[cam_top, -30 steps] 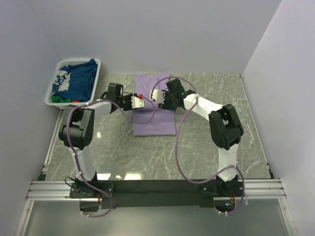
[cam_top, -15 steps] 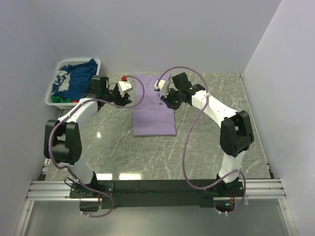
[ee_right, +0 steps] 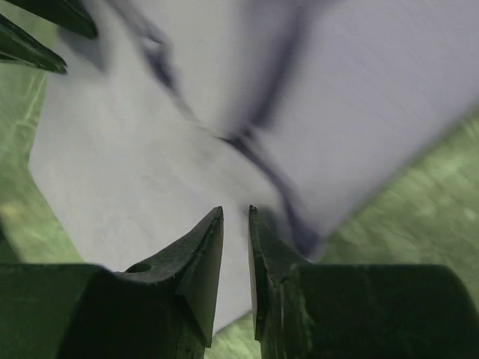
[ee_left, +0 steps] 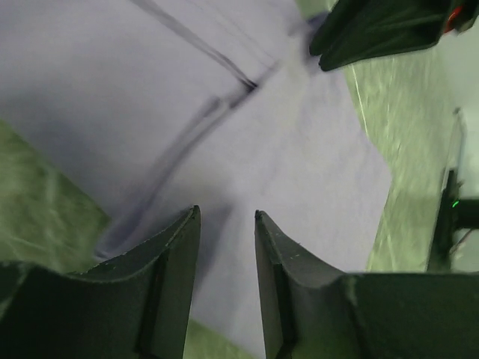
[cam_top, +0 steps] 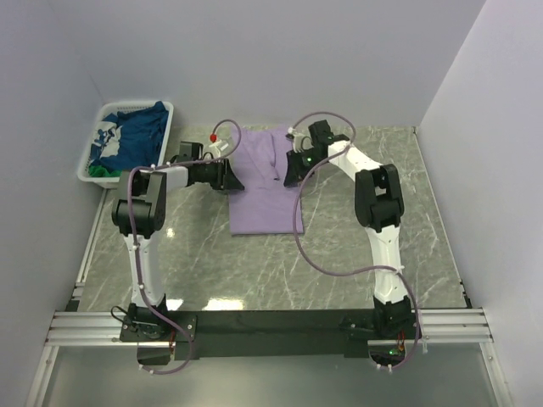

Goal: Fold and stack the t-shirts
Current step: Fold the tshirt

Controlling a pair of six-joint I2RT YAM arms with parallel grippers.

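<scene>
A lavender t-shirt [cam_top: 265,202] lies folded in a long strip on the marble table, with a crease across its far half. My left gripper [cam_top: 237,181] is at the strip's left edge and my right gripper [cam_top: 290,175] at its right edge. In the left wrist view the left gripper [ee_left: 224,214] is open over the lavender cloth [ee_left: 299,149], with nothing between its fingers. In the right wrist view the right gripper [ee_right: 236,209] stands narrowly open above the cloth [ee_right: 142,149], empty. More t-shirts sit in the basket: a navy one [cam_top: 136,136] on top and a bit of green [cam_top: 102,170].
The white slatted basket [cam_top: 136,105] stands at the far left corner against the wall. Grey walls close in the table at the back and on both sides. Purple cables loop from both arms above the table.
Both grippers came down a little and now sit low at the lavender shirt's left and right edges. The right jaws have narrowed.
</scene>
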